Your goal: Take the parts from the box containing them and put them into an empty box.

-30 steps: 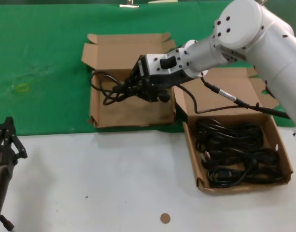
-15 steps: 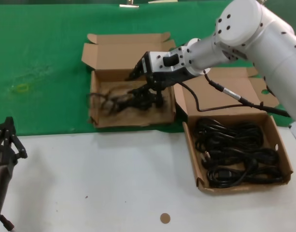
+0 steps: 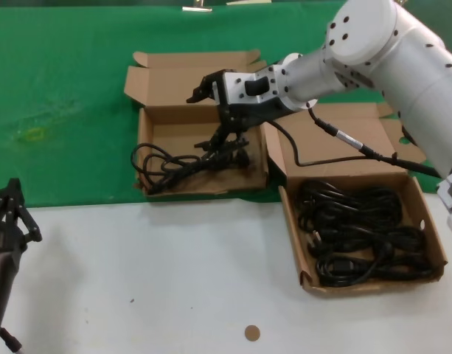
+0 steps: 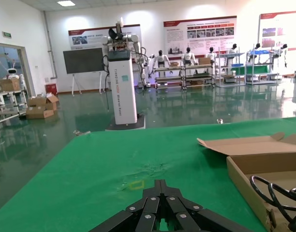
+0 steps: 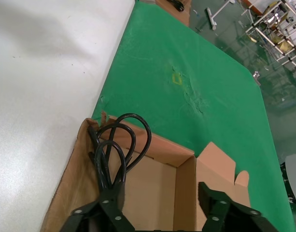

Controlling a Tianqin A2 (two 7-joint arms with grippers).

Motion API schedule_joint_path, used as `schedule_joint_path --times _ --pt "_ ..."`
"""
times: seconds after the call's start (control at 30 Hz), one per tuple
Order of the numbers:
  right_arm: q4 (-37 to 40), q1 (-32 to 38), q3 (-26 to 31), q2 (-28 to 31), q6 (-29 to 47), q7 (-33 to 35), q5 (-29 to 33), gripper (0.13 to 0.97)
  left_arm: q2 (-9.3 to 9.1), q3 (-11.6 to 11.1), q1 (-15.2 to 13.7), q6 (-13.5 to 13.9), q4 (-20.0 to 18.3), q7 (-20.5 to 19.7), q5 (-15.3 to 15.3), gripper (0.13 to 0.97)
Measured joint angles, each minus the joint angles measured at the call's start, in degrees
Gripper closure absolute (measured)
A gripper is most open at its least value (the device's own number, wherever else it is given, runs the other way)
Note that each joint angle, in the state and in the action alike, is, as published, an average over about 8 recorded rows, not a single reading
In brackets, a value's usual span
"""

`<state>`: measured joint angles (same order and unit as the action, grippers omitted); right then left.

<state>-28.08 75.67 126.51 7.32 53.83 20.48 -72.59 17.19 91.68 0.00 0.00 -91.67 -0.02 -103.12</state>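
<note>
Right gripper (image 3: 211,110) hangs over the straight-walled brown cardboard box (image 3: 148,181), fingers spread, empty. The black coiled power cord (image 3: 178,162) it carried a second ago now lies on that box's floor, loops spilling over the left wall. One transfer done; more black cords (image 3: 358,232) wait in the splay-walled cardboard box (image 3: 293,236). Left gripper (image 3: 8,210) parked low at left, fingers closed, empty.

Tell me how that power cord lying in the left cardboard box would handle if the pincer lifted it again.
Probably floppy: the power cord lies in loose loops, one drooping over the left box wall, so the ends would likely dangle. Its rubbery sheath probably grips rather than slips. It looks light, and its loops may snag the wall. The right pincer hangs open above it.
</note>
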Motion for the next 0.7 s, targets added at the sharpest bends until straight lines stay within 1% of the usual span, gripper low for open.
schedule_joint_path --times 0.07,0.2,0.3,0.47,0.5,0.6,0.7 --pt "-0.13 -0.08 -0.05 0.02 -0.09 -0.1 -0.03 0.591 0.0 0.0 0.0 0.0 0.0 0.0 0.0 0.95" --pt "-1.01 -1.11 -0.53 0.16 -0.83 -0.41 -0.44 0.591 0.0 0.0 0.0 0.0 0.0 0.0 0.0 0.948" --pt "-2.42 -2.79 -1.3 0.38 -2.02 -0.87 -1.12 0.51 0.0 0.0 0.0 0.0 0.0 0.0 0.0 0.948" --pt "-5.81 -6.87 -3.17 0.91 -4.89 -1.96 -2.75 0.374 0.0 0.0 0.0 0.0 0.0 0.0 0.0 0.907" --pt "-6.61 -7.82 -3.61 1.03 -5.57 -2.2 -3.13 0.374 0.0 0.0 0.0 0.0 0.0 0.0 0.0 0.899" --pt "-9.08 -10.75 -4.96 1.41 -7.62 -2.98 -4.32 0.317 0.0 0.0 0.0 0.0 0.0 0.0 0.0 0.882" --pt "-11.62 -13.75 -6.34 1.8 -9.78 -3.8 -5.54 0.26 0.0 0.0 0.0 0.0 0.0 0.0 0.0 0.83"
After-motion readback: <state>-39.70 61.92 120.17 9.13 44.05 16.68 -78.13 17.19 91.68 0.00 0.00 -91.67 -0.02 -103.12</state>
